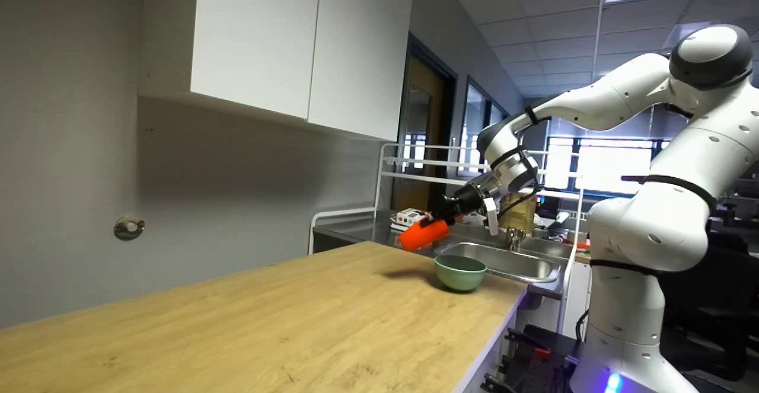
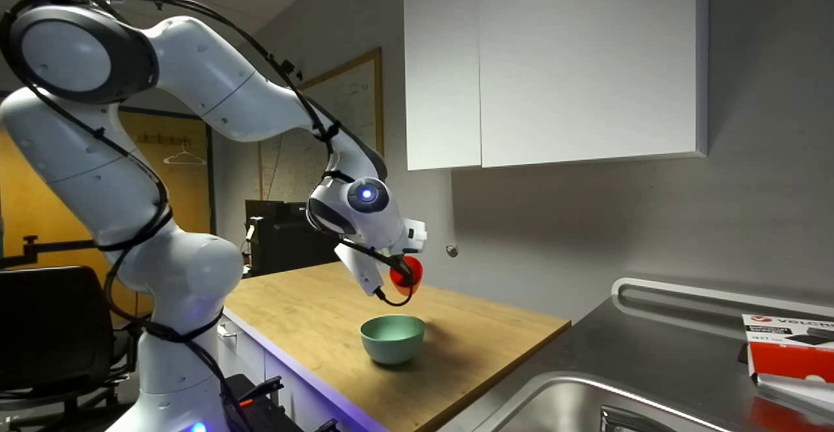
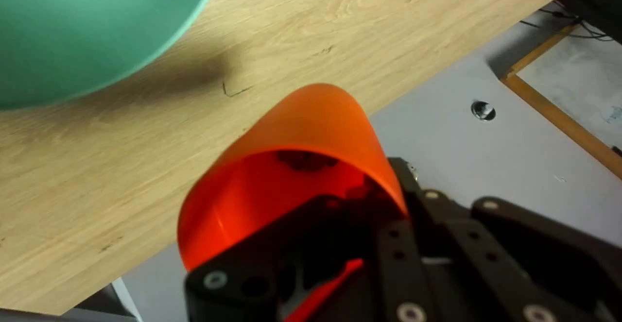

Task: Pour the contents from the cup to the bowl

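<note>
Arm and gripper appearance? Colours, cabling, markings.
Arm: white, rounded segments with dark grey sections, black straps, black cables along the outside, blue lights. Gripper: black, linked jaws, pale screw heads. No legible lettering.

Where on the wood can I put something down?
The biggest bare patch is the counter beyond the bowl, away from the sink, with the wall along one side. Less room lies between the bowl and the end nearest the sink. It's crowded on the bowl's wall side, where the end effector holds up the tilted cup.
</note>
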`<action>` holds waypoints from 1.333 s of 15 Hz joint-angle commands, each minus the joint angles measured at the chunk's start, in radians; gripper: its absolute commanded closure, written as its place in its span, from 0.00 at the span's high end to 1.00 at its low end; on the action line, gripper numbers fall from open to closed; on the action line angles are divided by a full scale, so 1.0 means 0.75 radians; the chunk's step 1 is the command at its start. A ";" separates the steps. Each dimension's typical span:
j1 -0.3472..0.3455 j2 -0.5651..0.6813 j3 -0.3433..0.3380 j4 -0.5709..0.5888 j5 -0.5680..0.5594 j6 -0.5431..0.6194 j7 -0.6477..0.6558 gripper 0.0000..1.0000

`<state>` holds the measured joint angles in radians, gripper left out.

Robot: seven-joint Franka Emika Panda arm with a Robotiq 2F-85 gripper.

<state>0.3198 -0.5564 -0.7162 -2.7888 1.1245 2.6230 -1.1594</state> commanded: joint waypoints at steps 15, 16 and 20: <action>-0.642 0.574 0.147 -0.010 0.675 -1.113 -0.863 0.01; -0.689 0.618 0.162 -0.010 0.676 -1.171 -0.892 0.01; -0.838 0.723 0.208 -0.004 0.657 -1.386 -0.983 0.01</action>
<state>-0.2395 -0.0782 -0.5998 -2.7916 1.6052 1.6755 -1.8256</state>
